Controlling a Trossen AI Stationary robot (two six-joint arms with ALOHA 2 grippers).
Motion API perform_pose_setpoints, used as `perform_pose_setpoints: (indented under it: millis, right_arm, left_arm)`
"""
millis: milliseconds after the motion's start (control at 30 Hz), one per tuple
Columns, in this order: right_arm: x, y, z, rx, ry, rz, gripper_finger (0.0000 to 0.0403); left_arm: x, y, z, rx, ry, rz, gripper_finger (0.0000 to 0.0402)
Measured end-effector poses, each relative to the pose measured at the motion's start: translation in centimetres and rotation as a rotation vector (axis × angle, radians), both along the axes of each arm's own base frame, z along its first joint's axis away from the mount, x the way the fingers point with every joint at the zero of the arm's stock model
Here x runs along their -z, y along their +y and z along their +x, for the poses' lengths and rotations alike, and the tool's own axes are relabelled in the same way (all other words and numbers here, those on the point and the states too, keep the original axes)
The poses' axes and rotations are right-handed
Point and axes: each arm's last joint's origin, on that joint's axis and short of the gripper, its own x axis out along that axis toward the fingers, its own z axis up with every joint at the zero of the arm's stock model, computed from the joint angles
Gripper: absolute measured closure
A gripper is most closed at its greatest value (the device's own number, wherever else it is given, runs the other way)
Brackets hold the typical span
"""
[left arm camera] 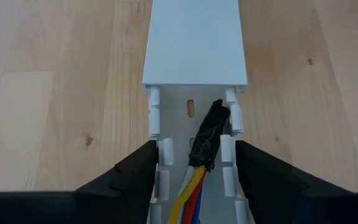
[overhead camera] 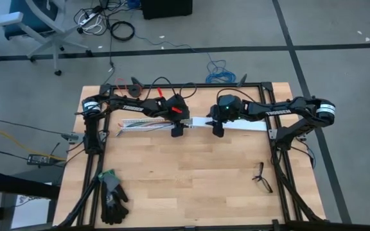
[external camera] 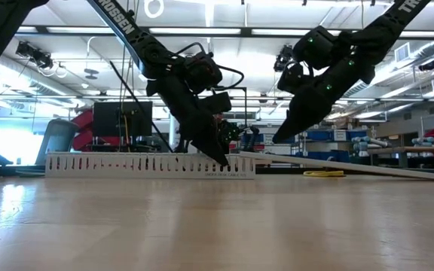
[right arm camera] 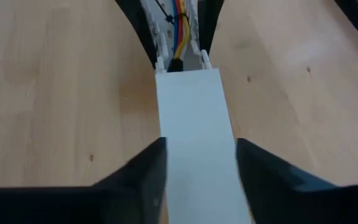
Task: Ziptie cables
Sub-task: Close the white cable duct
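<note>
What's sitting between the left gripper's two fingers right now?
In the left wrist view, the left gripper straddles the white slotted channel; inside it lie the cables, their end wrapped in black. A flat white cover lies just beyond.

White capital letters run along the left arm (external camera: 123,24) in the low view, reading "ROSSEN", with the start of the word cut off by the picture's edge. In the high view, white lettering sits on the forearm of the left arm (overhead camera: 133,108) and of the right arm (overhead camera: 276,111), reading "TROSSEN". A line of small dark print runs along the lower edge of the white slotted channel (external camera: 151,164) in the low view; it cannot be read.
</note>
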Motion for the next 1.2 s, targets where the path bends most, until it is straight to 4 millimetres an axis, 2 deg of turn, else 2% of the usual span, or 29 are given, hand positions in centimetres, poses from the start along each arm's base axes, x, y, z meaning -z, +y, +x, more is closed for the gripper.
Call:
perform_pose_setpoints:
  millis: [333, 400, 533, 633, 933, 1200]
  right_arm:
    - [-0.1, -0.1, 0.4, -0.004, -0.037, -0.011, 0.0381]
    - [0.6, -0.1, 0.6, 0.017, -0.024, 0.028, 0.0396]
    - [2.4, -0.3, 1.3, 0.041, 0.029, 0.09, 0.039]
    - [2.8, -0.7, 2.2, 0.043, 0.039, 0.096, 0.0398]
    - [0.8, -1.2, 4.7, -0.03, 0.039, 0.079, 0.0402]
    - [0.0, -0.8, 5.3, -0.002, 0.091, 0.041, 0.0402]
  left_arm:
    - [-0.1, 0.0, 0.1, 0.001, -0.017, 0.005, 0.0186]
    - [-0.1, 0.0, 0.1, 0.006, -0.021, 0.0, 0.0186]
    - [-0.1, 0.0, 0.1, 0.008, -0.021, -0.001, 0.0186]
    - [0.0, 0.0, 0.1, 0.009, -0.016, -0.005, 0.0186]
    - [-0.1, 0.0, 0.2, 0.015, -0.03, -0.005, 0.0186]
    - [-0.1, 0.0, 0.2, 0.014, -0.026, -0.006, 0.0186]
